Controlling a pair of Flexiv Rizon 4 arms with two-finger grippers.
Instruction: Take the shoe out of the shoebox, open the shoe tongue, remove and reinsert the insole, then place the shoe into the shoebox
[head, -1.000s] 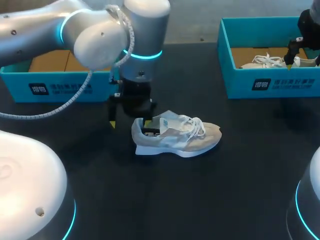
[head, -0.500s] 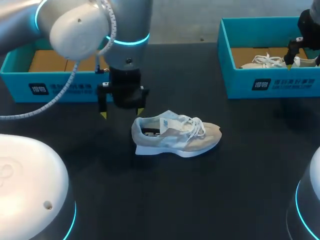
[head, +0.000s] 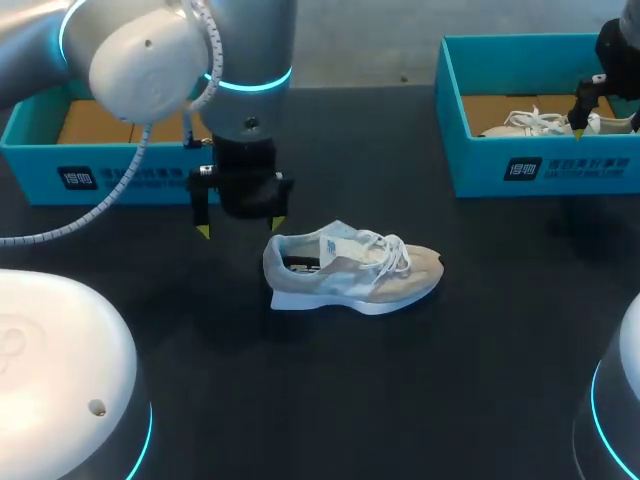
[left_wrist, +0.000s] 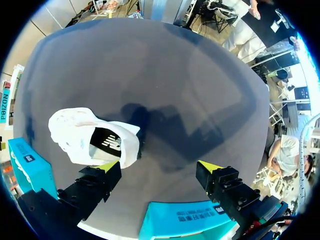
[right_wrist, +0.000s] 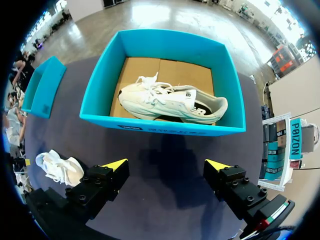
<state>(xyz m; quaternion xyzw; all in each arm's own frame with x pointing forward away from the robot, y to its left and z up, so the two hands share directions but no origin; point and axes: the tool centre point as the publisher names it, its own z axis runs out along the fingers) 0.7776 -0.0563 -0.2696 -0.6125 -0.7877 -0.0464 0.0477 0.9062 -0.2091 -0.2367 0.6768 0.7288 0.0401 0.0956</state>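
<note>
1. Nearest, the dark table (head: 400, 400) carries the shoe (head: 350, 270) near its middle; it stands on its sole outside any box, toe toward my right, white laces on top, heel opening toward my left.
2. Just beyond the heel, the left gripper (head: 241, 227) hangs above the table with its yellow-tipped fingers spread wide and nothing between them; in the left wrist view the shoe's heel lies just ahead of one finger, apart from it.
3. Farther back on the left, the left shoebox (head: 120, 170) sits at the table's far edge behind the left arm; bare brown cardboard shows inside it.
4. Farther back on the right, the right shoebox (head: 540, 165) holds a second shoe (head: 530, 122), pale with white laces; the right gripper (right_wrist: 166, 164) hangs over the table just before the box's near wall, fingers wide apart and empty.
</note>
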